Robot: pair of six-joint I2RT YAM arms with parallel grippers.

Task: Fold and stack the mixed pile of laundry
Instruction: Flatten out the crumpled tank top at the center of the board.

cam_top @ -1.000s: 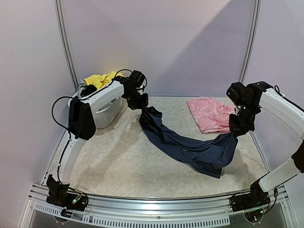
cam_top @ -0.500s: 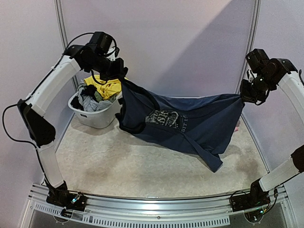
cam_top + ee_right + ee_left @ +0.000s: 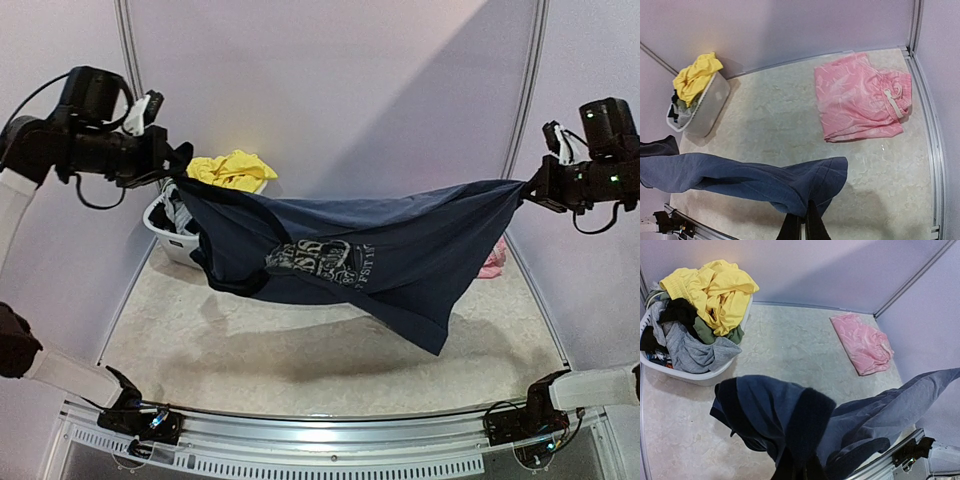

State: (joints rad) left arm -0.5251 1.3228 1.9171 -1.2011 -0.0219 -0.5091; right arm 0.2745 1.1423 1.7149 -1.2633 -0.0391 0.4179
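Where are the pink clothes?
The pink piece lies flat at the far right of the table, mostly hidden behind the hanging navy top in the top view.

Tank top (image 3: 370, 250) strung between my left gripper (image 3: 180, 168) and my right gripper (image 3: 527, 189), hanging above the table (image 3: 300, 350), off its surface. Tub (image 3: 690, 376) at far left, behind the tank top's left end, with heaped garments (image 3: 710, 290) in it. Folded piece (image 3: 860, 97) flat on the table at far right, behind the span.
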